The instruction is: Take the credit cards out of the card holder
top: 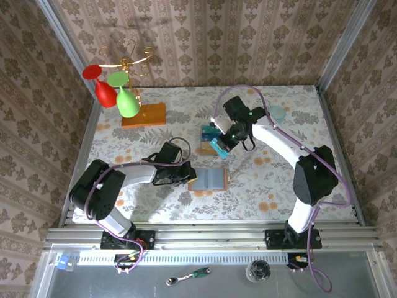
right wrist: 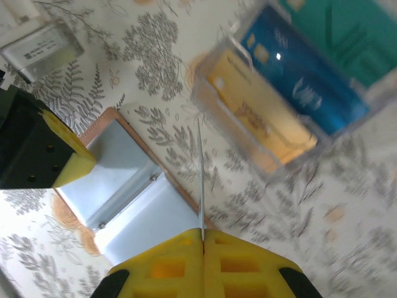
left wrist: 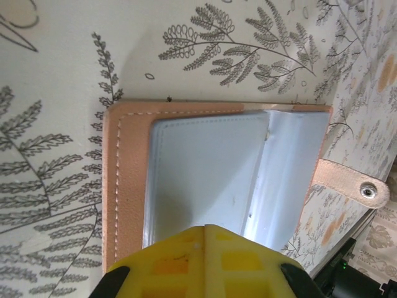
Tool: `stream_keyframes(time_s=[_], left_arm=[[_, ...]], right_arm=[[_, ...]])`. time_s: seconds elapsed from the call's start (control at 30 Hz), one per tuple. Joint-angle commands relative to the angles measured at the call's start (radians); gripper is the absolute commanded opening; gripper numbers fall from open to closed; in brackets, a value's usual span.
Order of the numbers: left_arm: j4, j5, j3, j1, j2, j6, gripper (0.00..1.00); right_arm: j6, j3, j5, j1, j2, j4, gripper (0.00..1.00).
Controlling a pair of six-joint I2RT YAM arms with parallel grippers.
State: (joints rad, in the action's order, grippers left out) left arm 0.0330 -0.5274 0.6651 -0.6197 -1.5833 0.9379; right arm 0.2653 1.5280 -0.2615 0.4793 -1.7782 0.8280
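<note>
Right pincer [right wrist: 203, 233], card [right wrist: 200, 177] edge-on, seemingly upright

The table [top: 279, 186] is wearing a pale cover printed with grey ferns and orange blooms, and is reaching back to the papered walls. A holder [top: 208, 179] is lying open and flat near the middle, its grey-blue pockets facing up inside a tan rim and its snap strap [left wrist: 356, 186] sticking out sideways onto the cover. Behind it, and apart from it, a clear box [top: 207, 138] is sitting with an orange-tan card [right wrist: 260, 118] and a blue card [right wrist: 304, 93] showing through its wall. An orange slab [top: 146, 115] is resting toward the far left, and a small pale-teal disc [top: 276, 112] is lying toward the far right, well apart from the rest
</note>
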Motion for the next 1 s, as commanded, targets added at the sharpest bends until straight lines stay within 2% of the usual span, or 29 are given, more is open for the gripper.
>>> stream_keyframes(time_s=[0.0,0.17,0.3,0.67,0.8,0.97], left_arm=[[-0.034,0.015,0.01,0.014,0.052,-0.03,0.03],[-0.071,0.022,-0.008,0.038,0.11,-0.045,0.03],[-0.099,0.029,-0.024,0.062,0.157,-0.053,0.03],[-0.161,0.035,-0.079,0.138,0.274,-0.065,0.03],[-0.182,0.031,-0.099,0.156,0.307,-0.073,0.04],[-0.2,0.016,-0.119,0.231,0.33,-0.085,0.04]], right_arm=[[0.28,0.123,0.032,-0.005,-0.067,0.129,0.0],[0.418,0.323,0.107,-0.005,-0.189,0.24,0.0],[0.503,0.44,0.141,-0.008,-0.266,0.255,0.0],[0.585,0.848,0.168,-0.028,-0.541,0.391,0.0],[0.607,0.924,0.184,-0.03,-0.601,0.402,0.0],[0.618,0.941,0.189,-0.031,-0.625,0.4,0.0]])
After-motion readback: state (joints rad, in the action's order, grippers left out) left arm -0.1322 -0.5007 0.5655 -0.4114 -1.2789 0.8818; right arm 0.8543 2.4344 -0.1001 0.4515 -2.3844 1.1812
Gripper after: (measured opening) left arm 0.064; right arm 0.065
